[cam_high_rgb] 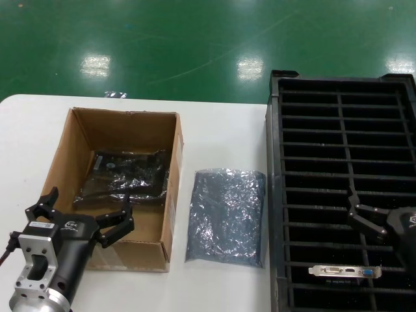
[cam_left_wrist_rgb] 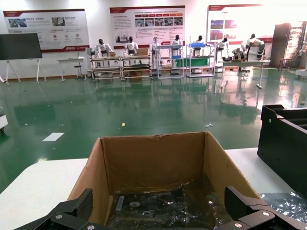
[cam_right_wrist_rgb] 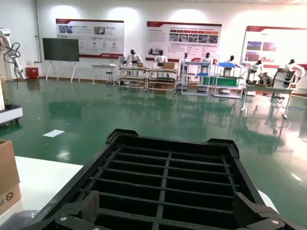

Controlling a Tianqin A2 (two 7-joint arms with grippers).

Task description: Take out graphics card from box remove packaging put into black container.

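While one graphics card point(cam_high_rgb: 344, 271) already sits in a near slot of the black container point(cam_high_rgb: 275, 195), showing its silver bracket with the blue port, the box point(cam_high_rgb: 170, 188) still holds another board sealed in a glossy bag point(cam_high_rgb: 123, 179). An empty grey-blue packaging sleeve point(cam_high_rgb: 226, 216) lies flat on the white table point(cam_high_rgb: 221, 123) between box and container. With its fingers spread wide and grasping nothing, the left gripper point(cam_high_rgb: 83, 214) hangs over the near wall of the box, aimed at the bagged board. Off to the side, the right gripper point(cam_high_rgb: 372, 221) hovers over the container, also released and empty. I judge the next move is a reach into the box, and the risks lie there: the spread fingers sit close to the near cardboard wall, so a low approach could catch it and shove or tip the light box. Slick, crinkled film may also slide between the fingertips, or only the film may be pinched and the board slip inside. A shifted box could bunch the loose sleeve beside it.
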